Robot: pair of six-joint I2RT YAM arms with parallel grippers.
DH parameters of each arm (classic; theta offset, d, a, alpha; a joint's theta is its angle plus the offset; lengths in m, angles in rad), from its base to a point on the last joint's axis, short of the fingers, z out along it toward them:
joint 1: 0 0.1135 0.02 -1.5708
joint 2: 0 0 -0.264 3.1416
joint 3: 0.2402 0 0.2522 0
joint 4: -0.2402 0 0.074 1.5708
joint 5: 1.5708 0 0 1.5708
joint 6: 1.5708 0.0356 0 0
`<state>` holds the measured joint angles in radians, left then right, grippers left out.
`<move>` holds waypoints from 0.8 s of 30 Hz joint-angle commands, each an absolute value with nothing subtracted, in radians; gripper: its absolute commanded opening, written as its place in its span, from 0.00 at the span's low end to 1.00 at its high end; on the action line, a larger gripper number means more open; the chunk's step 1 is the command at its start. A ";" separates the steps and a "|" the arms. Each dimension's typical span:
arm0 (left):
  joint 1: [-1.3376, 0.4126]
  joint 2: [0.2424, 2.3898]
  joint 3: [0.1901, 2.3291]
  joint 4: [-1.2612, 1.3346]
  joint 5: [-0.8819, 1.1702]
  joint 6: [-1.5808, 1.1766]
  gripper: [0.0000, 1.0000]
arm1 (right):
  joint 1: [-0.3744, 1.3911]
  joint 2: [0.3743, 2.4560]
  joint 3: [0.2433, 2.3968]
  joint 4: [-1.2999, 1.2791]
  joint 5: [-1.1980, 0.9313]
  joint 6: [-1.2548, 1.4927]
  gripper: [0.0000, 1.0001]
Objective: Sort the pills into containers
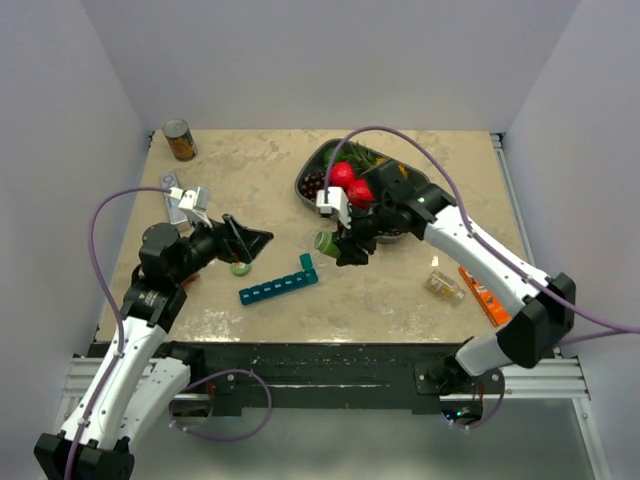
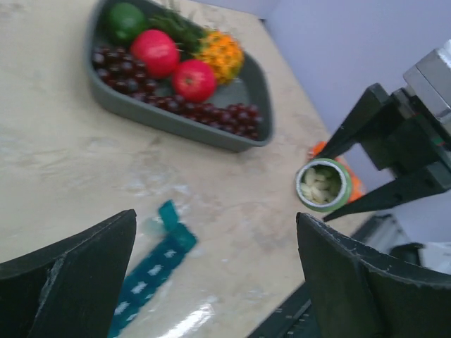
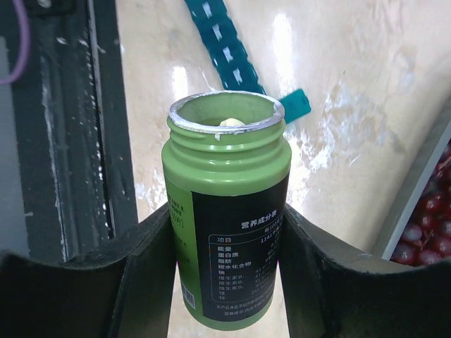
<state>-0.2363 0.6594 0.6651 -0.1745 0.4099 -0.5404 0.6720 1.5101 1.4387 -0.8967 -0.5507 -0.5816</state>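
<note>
Beige marbled tabletop (image 1: 260, 170), seen from above. At back centre is a dark grey oval plastic fruit tray (image 2: 204, 134) heaped w/ fruit (image 2: 155, 53); it's not part of the job.

Left gripper (image 2: 217, 239): black jaws spread as wide as they go, holding nothing, hanging over the table left of centre. Right gripper (image 3: 225, 232): jaws approx half open, clamped on both sides of a green plastic pill bottle (image 3: 225, 162) w/ black label, cap off. The bottle is lifted off the table just in front of the tray, mouth turned toward the left gripper.

A long narrow teal-blue plastic pill-organiser strip (image 1: 278, 288) lies flat on the table btwn the two grippers, nearer the front edge, touched by neither. The end lid (image 1: 306, 262) at its right end stands up; the other lids look shut. The bottle mouth is near that open end but not over it.

A small round green cap (image 1: 240, 267) sits on the table just beside the strip's left end, below the left gripper. Pale pills (image 2: 320, 186) show inside the bottle; none seen in the strip.

Risks, as a judgement:
- The mouth looks far wider than one compartment, so a fast tip would prob. dump many pills and scatter them over the table.
- Nothing pins the strip, so a nudge could slide it.
- Tipping w/ a side grip on smooth plastic could let the bottle slip.
</note>
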 commanded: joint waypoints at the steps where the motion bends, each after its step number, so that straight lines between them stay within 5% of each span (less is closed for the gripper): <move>1: -0.261 0.678 0.693 0.102 0.637 -0.817 0.99 | 0.635 1.390 1.359 -0.727 -0.854 -0.633 0.00; 12: -0.722 0.873 0.868 -0.046 0.237 -0.813 0.99 | 0.632 1.327 1.287 -0.684 -0.942 -0.647 0.00; 21: -0.821 1.011 0.963 -0.195 0.097 -0.755 0.99 | 0.611 1.325 1.270 -0.661 -0.953 -0.623 0.00; 24: -0.827 1.032 0.966 -0.193 0.121 -0.753 0.90 | 0.606 1.328 1.261 -0.641 -0.953 -0.606 0.00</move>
<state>-0.8150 1.0203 0.9138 -0.1818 0.1532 -0.7780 0.6136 1.3468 1.2675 -0.7055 -0.9085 -0.6273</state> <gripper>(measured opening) 0.964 0.545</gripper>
